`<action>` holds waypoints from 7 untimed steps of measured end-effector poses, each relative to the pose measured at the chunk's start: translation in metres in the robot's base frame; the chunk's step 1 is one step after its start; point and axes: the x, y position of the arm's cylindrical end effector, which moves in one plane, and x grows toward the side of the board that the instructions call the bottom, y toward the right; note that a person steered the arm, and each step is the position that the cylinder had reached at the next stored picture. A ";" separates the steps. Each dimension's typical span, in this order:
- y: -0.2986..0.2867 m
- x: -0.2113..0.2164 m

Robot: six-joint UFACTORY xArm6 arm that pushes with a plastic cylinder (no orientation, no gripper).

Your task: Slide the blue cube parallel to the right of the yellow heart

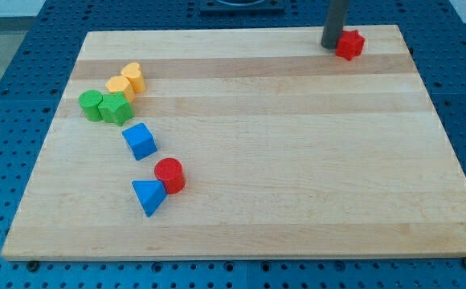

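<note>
The blue cube [140,140] lies left of the board's middle. Two yellow blocks sit at the upper left, touching each other: one [132,76] above, one [119,86] lower; I cannot tell which is the heart. My tip [331,45] is at the top right of the board, touching the left side of a red star-like block [349,44], far from the blue cube.
Two green blocks [91,104] [116,110] touch below the yellow ones. A red cylinder [169,175] and a blue triangle [149,196] sit together below the cube. The wooden board [297,160] lies on a blue perforated table.
</note>
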 end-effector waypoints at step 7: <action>-0.132 0.253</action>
